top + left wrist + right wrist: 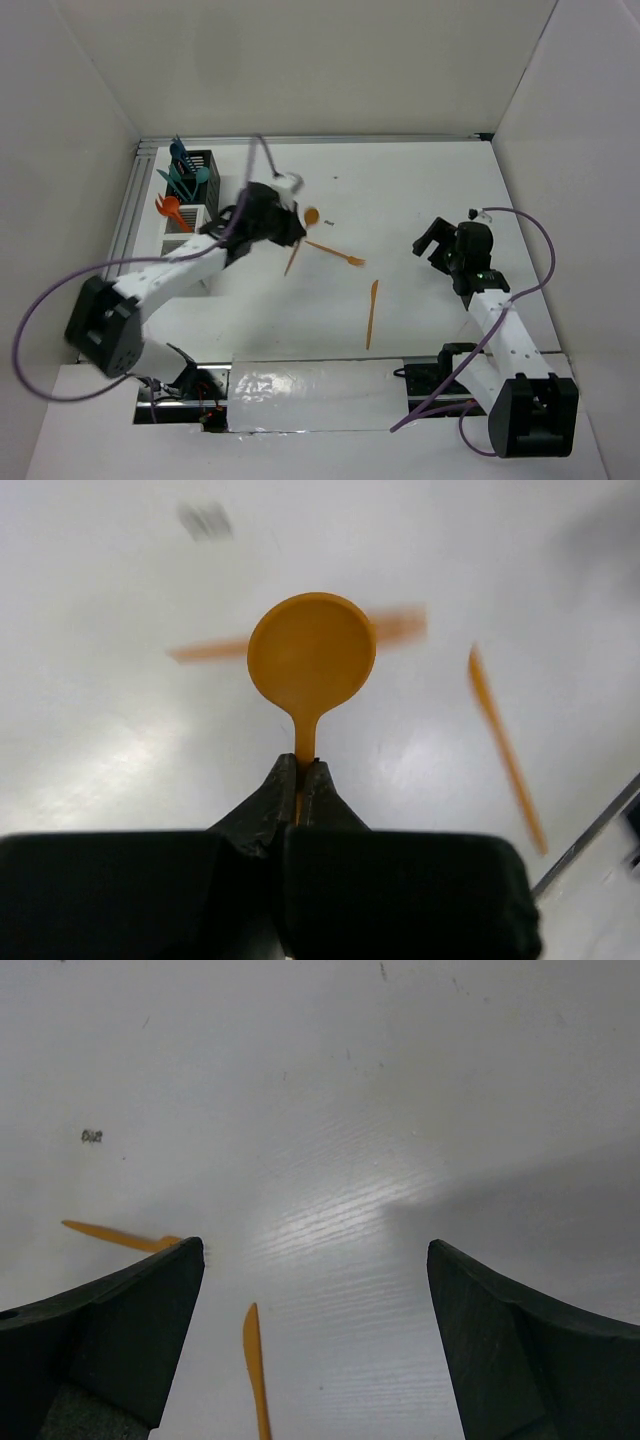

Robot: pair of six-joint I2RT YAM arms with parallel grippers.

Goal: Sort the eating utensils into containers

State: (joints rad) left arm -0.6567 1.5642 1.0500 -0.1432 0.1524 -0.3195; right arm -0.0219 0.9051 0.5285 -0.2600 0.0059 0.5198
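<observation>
White table: L gripper clamped on orange spoon; R gripper open; orange knife lying betw arms.

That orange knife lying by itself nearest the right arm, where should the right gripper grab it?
Probably mid-length on the orange knife, coming straight down with the right gripper, one finger on each side of its narrow width. It lies flat and thin, with nothing beside either long edge.

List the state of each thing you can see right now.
Left gripper: shut on orange spoon.
Right gripper: open, empty.
Orange fork: lying loose on table.
Orange knife: lying loose on table.
Black bin: upright, holds teal utensils.
White bin: upright, holds orange utensils.
</observation>
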